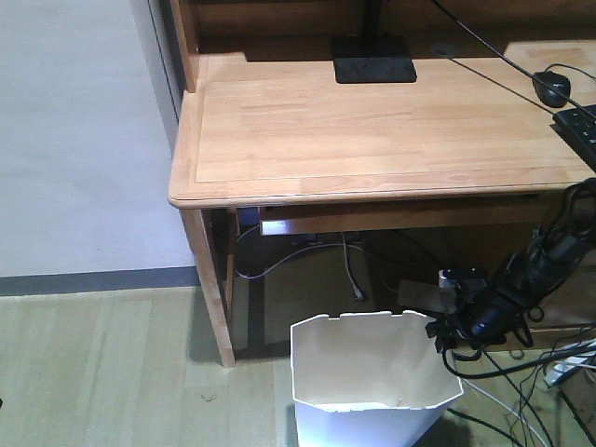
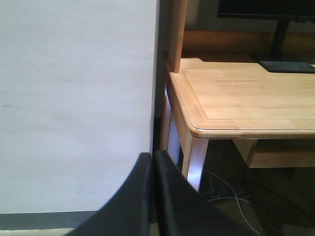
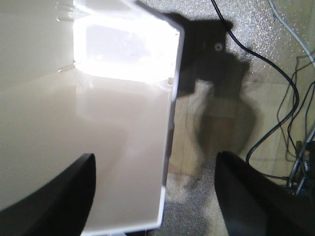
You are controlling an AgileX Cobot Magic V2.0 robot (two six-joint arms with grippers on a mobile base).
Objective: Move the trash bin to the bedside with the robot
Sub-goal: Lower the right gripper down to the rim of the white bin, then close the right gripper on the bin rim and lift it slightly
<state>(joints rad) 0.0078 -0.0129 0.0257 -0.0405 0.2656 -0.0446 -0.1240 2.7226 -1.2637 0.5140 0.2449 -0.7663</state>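
The white trash bin (image 1: 372, 377) stands on the floor in front of the desk, cream-coloured inside and empty. In the right wrist view its right wall (image 3: 98, 123) runs between the fingers. My right gripper (image 3: 155, 157) is open and straddles that rim, with the left finger (image 3: 59, 196) inside the bin and the right finger (image 3: 256, 196) outside over the floor. In the front view the black right arm (image 1: 507, 289) reaches down to the bin's right rim. My left gripper (image 2: 151, 156) is shut on nothing and faces the wall and desk corner. The bedside is out of view.
A light wooden desk (image 1: 372, 130) stands just behind the bin, with a monitor base (image 1: 374, 65), a mouse (image 1: 552, 87) and a keyboard (image 1: 582, 126) on it. The desk leg (image 1: 214, 289) is at the left. Loose cables (image 1: 549, 372) lie right of the bin.
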